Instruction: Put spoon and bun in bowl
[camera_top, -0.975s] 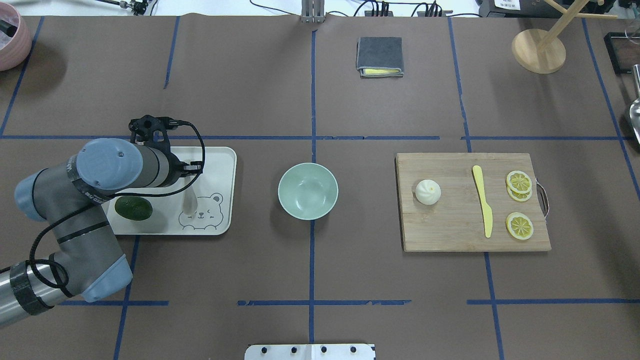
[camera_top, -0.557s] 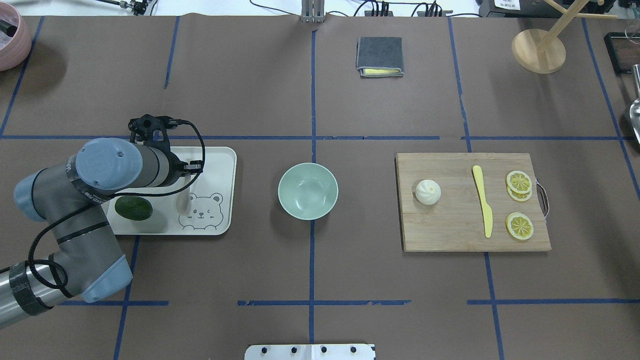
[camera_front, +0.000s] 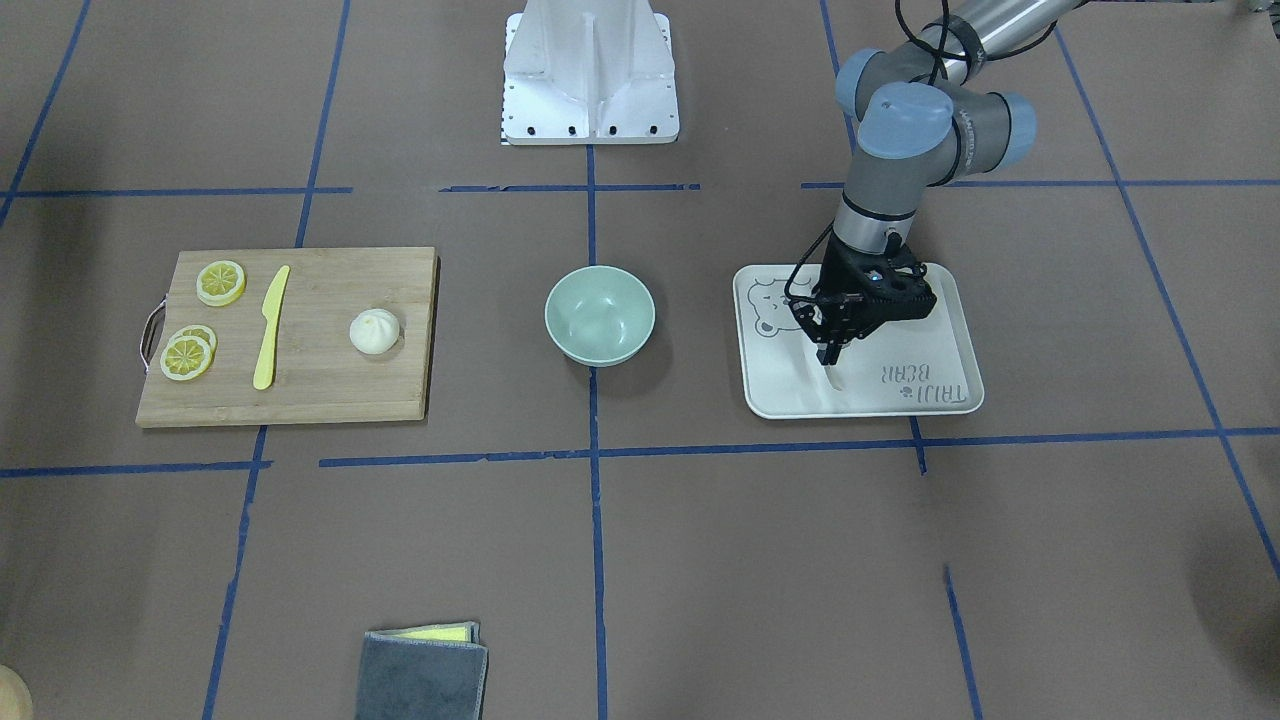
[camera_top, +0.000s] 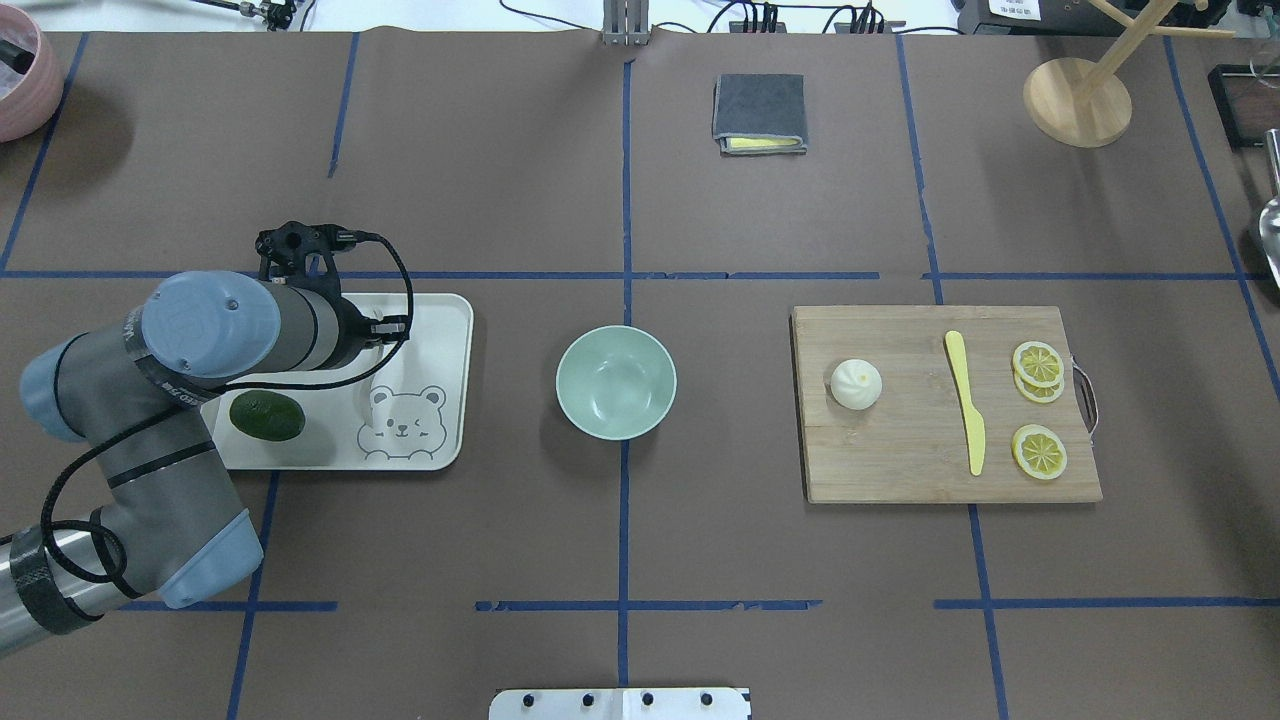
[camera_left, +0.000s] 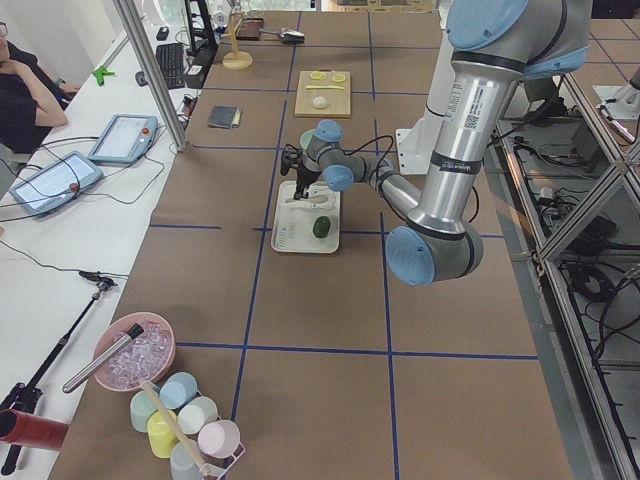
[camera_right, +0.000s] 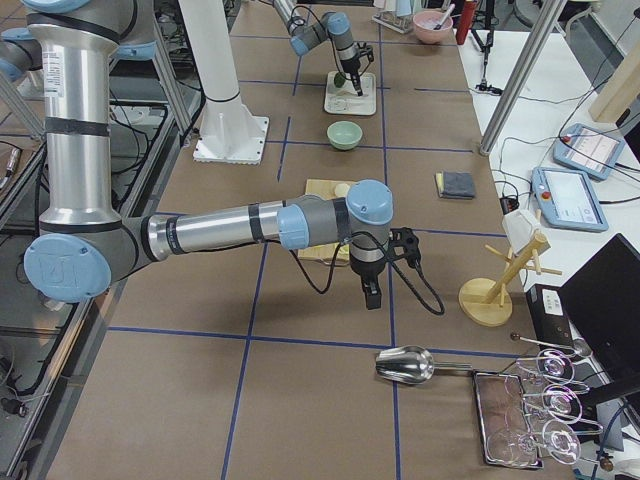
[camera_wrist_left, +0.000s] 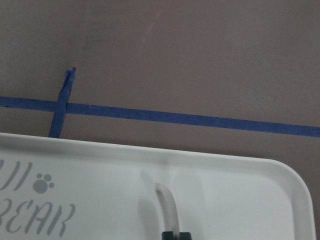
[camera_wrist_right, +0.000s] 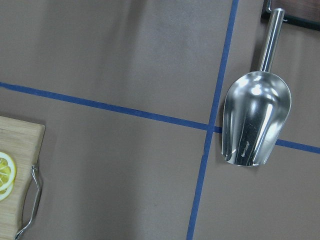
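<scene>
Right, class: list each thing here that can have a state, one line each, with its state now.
left gripper: fingers shut on the spoon
spoon: held over the tray
bun: lying on the cutting board, untouched
bowl: upright, empty
green fruit: lying on the tray
right gripper: open or shut, cannot tell

Matt brown paper table cover (camera_top: 760, 560), grained wooden board (camera_top: 900, 460), glossy metal scoop (camera_wrist_right: 255, 117), smooth plastic tray (camera_wrist_left: 250, 200), translucent plastic spoon (camera_wrist_left: 166, 207).
</scene>
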